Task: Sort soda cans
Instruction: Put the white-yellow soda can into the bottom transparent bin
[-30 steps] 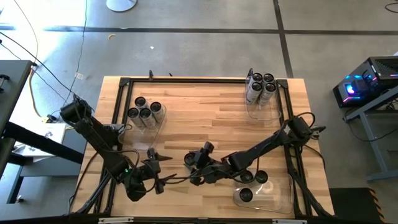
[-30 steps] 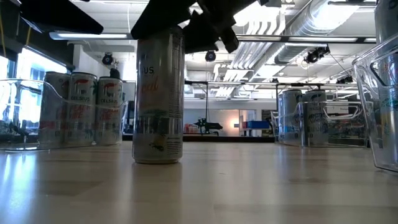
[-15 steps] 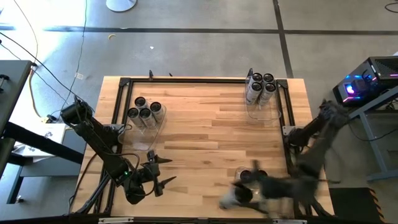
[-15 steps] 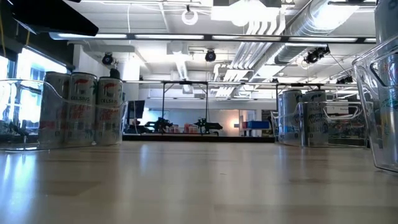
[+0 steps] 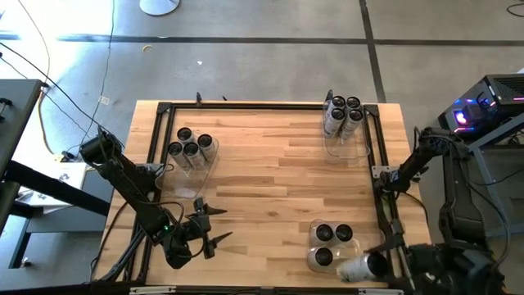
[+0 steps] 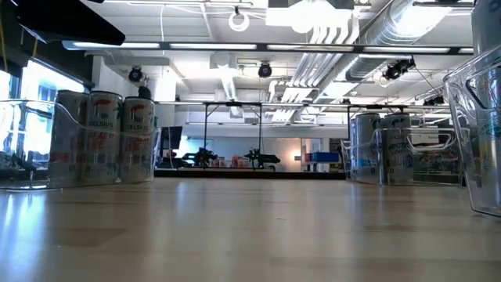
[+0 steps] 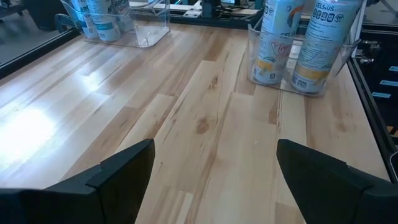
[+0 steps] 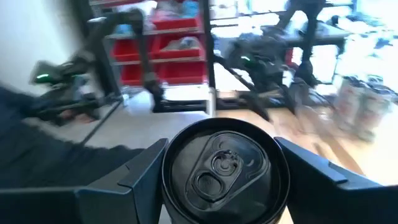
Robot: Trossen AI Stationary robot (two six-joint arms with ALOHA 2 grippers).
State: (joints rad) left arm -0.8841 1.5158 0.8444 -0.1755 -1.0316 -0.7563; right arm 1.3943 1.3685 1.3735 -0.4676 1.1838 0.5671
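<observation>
L gripper (image 5: 214, 225) hovers open over the table's (image 5: 270, 164) near-left area, w/ four cans (image 5: 191, 146) in the far-left bin (image 5: 211, 160). R gripper (image 8: 217, 186), off the table's near-right corner, grips a soda can (image 5: 362, 267) tipped on its side, just beside the near-right bin (image 5: 372, 246) w/ three cans (image 5: 332, 242); four more cans (image 5: 342, 113) fill the far-right bin (image 5: 344, 147).

text: "CELSIUS" | on: soda cans (image 6: 106, 137) in the clear bin (image 6: 23, 145) at the left of the low view | also: "CELSIUS" on one tall can (image 7: 323, 43) in the left wrist view | other print on cans: too small to read
</observation>
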